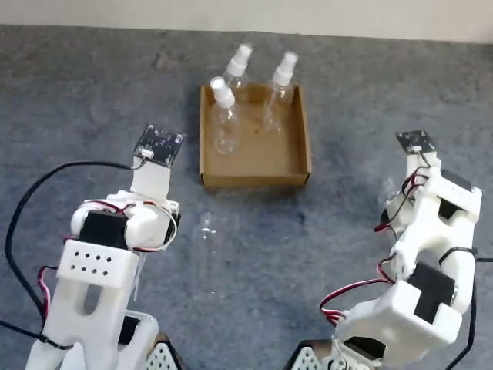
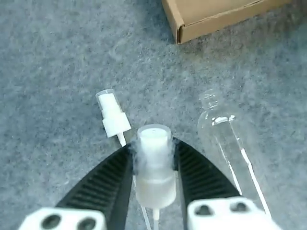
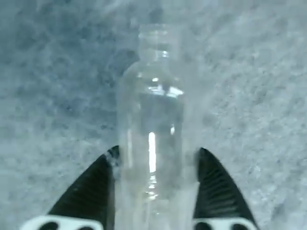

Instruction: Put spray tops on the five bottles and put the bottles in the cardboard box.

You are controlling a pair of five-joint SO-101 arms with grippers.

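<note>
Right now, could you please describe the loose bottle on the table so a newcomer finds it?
Start at the cardboard box; on the table before its front wall, beside the left arm, lies a clear bottle. Unlike the three bottles in the box, it has no spray top; unlike the bottle in the right claw, it lies free.

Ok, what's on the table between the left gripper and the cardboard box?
Just bare grey carpet, as the left wrist view shows; a loose spray top and a capless bottle lie to either side of that stretch.
</note>
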